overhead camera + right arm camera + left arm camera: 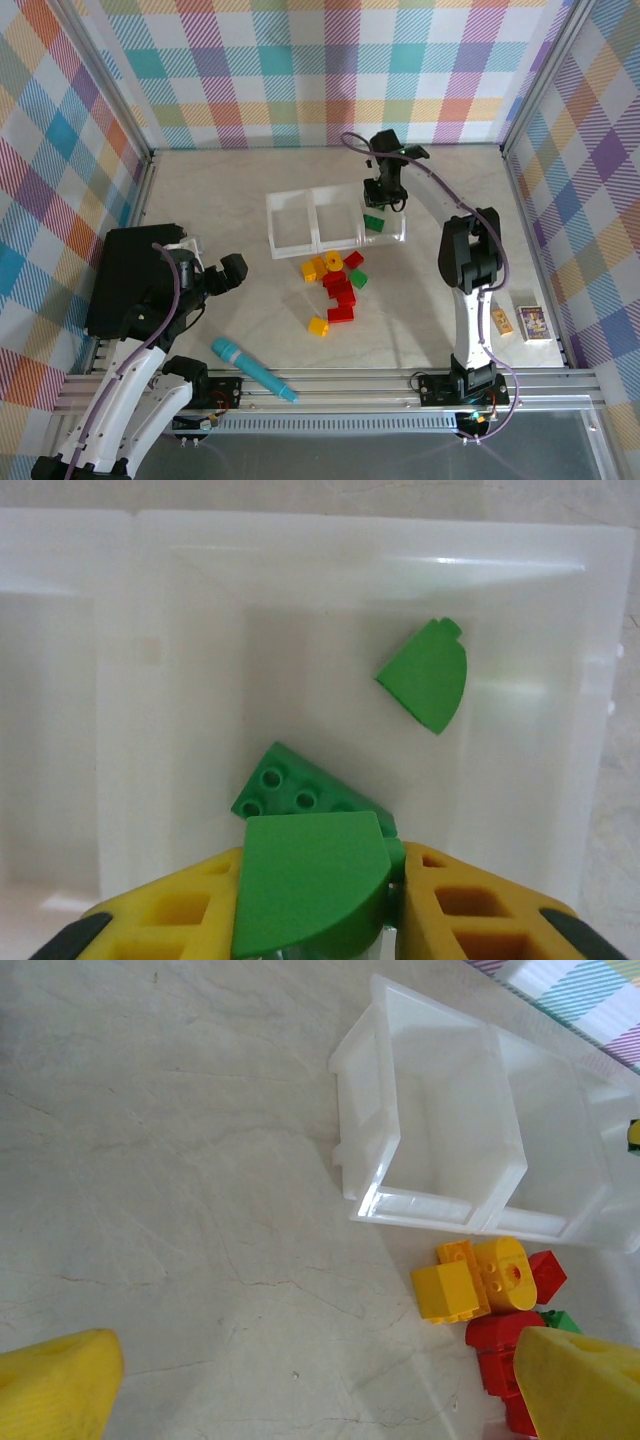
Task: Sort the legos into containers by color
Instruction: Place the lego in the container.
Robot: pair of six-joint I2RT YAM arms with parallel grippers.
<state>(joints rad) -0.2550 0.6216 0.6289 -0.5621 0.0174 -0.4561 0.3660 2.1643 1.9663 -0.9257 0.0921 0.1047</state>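
Green quarter-round plastic brick (312, 865), clamped in the right tool (322, 920), hangs over the end compartment of the clear whitish tray (380, 530). That compartment holds a studded green brick (295, 790) and another quarter-round (428, 675). Left tool (232, 272) gapes wide.

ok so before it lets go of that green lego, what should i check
1. Held green lego clamped between right fingers: ok
2. It hangs over the right end compartment: ok
3. Colour already in there matches, curved green lego and studded green lego: ok
4. Left fingers open, apart from the tray: ok
5. Gap between held lego and the studded one: cannot tell
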